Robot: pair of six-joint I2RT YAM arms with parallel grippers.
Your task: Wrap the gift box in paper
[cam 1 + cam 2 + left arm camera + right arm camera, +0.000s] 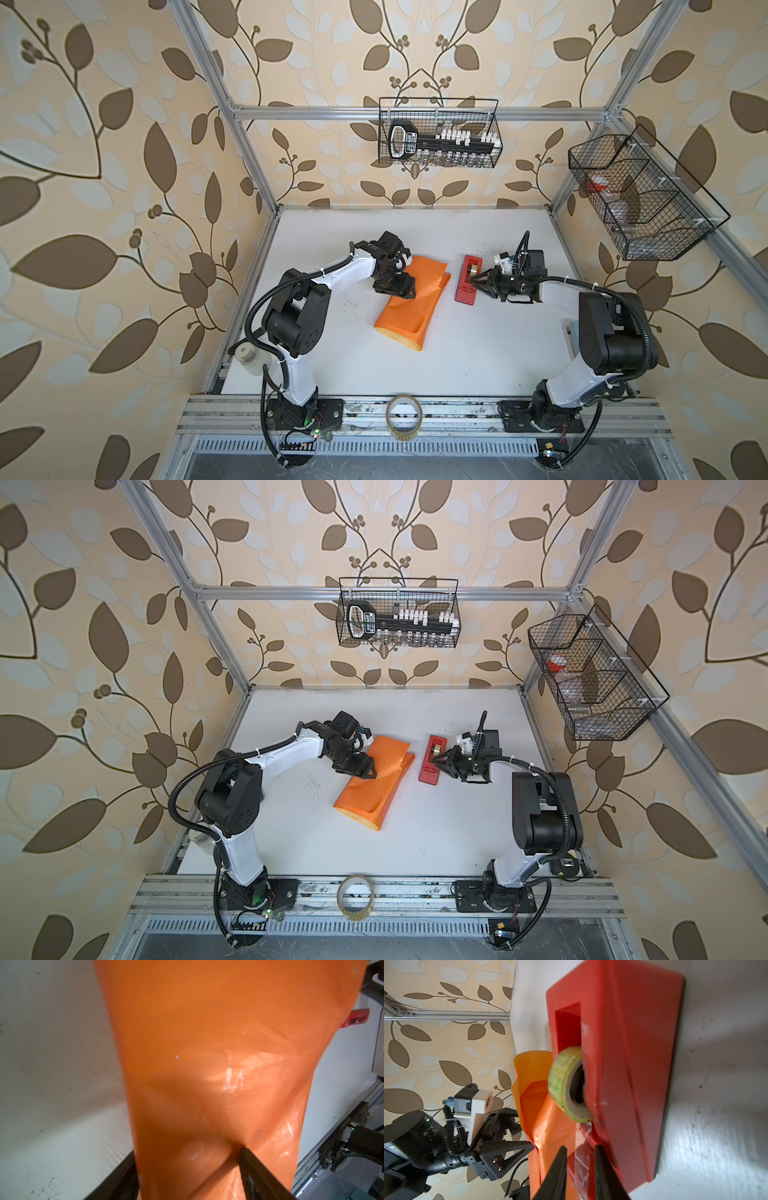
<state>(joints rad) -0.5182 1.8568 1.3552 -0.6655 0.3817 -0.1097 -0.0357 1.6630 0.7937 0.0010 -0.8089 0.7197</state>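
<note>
The gift box is hidden; only the paper (409, 307) (374, 783) shows, an orange bundle folded over on the white table, with a yellow-tan face at its near end. My left gripper (409, 289) (370, 769) stands open at the bundle's far left edge. In the left wrist view the paper (207, 1043) bulges between the spread fingers of the left gripper (187, 1153); one fingertip (247, 1159) presses into its top, and the paper's edge partly covers the other. My right gripper (478, 282) (581, 1147) is narrowly open at the red tape dispenser (468, 279) (623, 1043), a clear tape strip lying between its fingers.
A clear tape roll (404, 417) stands on the front rail. A white jar (249, 359) sits beside the left arm's base. Wire baskets hang on the back wall (438, 133) and the right wall (640, 195). Bare table (457, 353) lies in front of the paper.
</note>
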